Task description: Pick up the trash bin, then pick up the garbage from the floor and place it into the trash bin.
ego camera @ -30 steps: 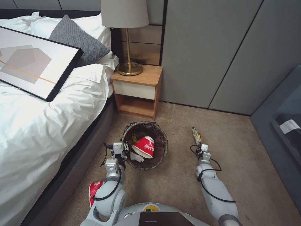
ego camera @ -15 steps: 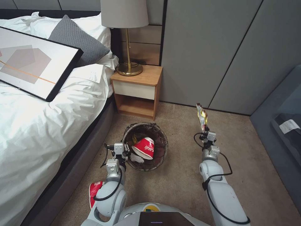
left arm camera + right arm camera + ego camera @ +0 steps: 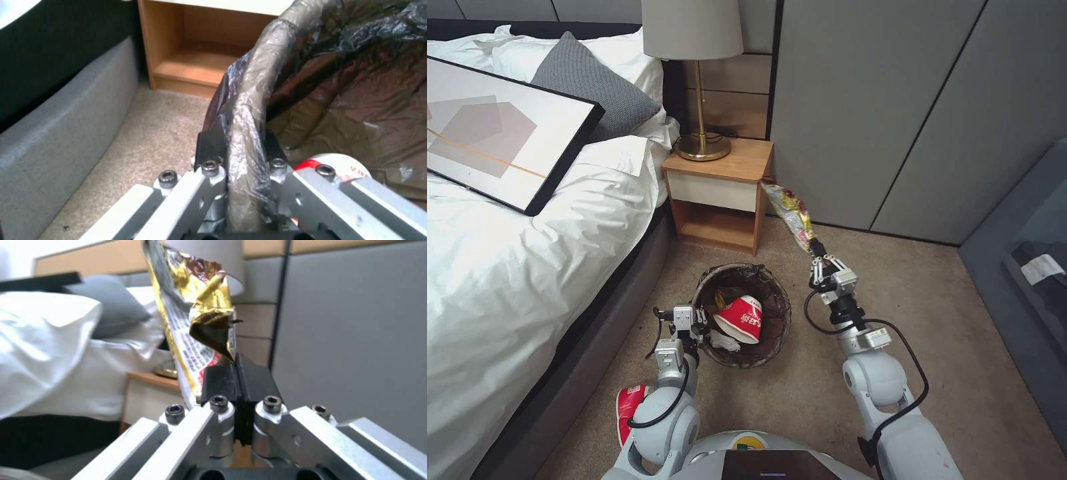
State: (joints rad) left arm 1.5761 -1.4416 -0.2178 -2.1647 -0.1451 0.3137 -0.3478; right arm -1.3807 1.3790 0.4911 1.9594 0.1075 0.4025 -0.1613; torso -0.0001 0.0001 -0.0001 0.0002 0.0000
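Observation:
The trash bin (image 3: 774,293), lined with a dark bag, is held just off the floor (image 3: 800,373) beside the bed. My left gripper (image 3: 692,321) is shut on its near-left rim (image 3: 249,83), one finger inside and one outside. Inside the bin lie a red-and-white paper cup (image 3: 740,319) and a white tissue (image 3: 724,342). My right gripper (image 3: 817,252) is raised to the right of the bin, shut on the lower end of a yellow snack wrapper (image 3: 789,212) that sticks up and leans left. The right wrist view has the wrapper (image 3: 195,300) pinched in the right gripper (image 3: 238,373). Another red cup (image 3: 629,408) lies on the carpet by my left arm.
The bed (image 3: 507,280) with its grey base runs along the left. A wooden nightstand (image 3: 720,193) with a brass lamp (image 3: 697,80) stands just behind the bin. Grey wall panels (image 3: 894,113) close the back, and a grey bench (image 3: 1027,267) stands at the right.
My right arm has lifted the yellow wrapper off the carpet and swung it up and left toward the bin. The left gripper has kept its hold on the rim.

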